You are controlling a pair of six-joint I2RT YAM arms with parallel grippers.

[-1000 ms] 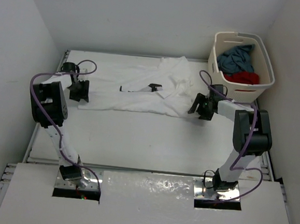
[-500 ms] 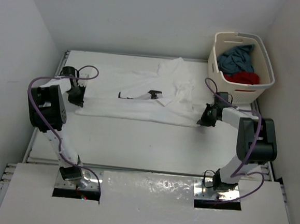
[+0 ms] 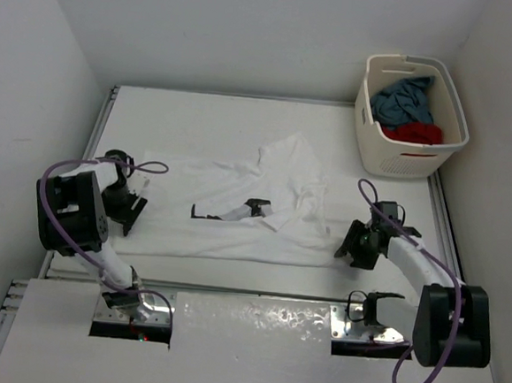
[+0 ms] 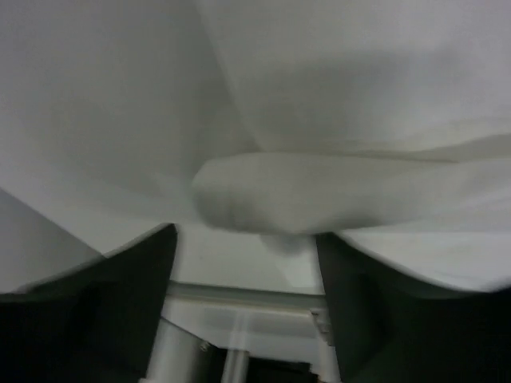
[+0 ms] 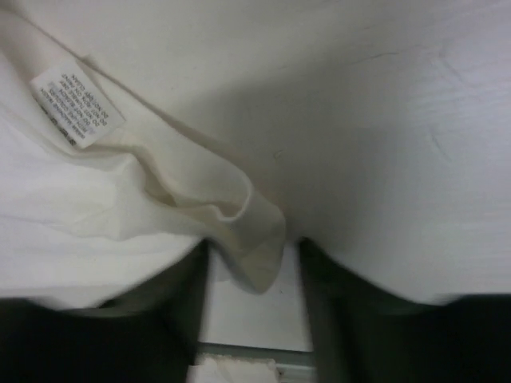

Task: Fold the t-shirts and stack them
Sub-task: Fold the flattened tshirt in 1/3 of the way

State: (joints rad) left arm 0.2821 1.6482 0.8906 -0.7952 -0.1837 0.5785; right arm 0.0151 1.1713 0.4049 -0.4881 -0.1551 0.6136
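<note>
Top external: white shirt lies along the table's near edge; left gripper and right gripper, both spread, straddle its side hems; basket far right.

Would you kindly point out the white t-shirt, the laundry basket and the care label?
white t-shirt (image 3: 234,239), top external view, flat lower body panel.
laundry basket (image 3: 405,161), top external view, front wall.
care label (image 5: 77,104), right wrist view, label's middle.

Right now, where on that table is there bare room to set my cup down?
The widest bare patch is the far strip of table between the white shirt and the back wall, left of the basket. A smaller one lies between basket and right arm. The middle is crowded: shirt spread wide, left arm at its other end.
</note>
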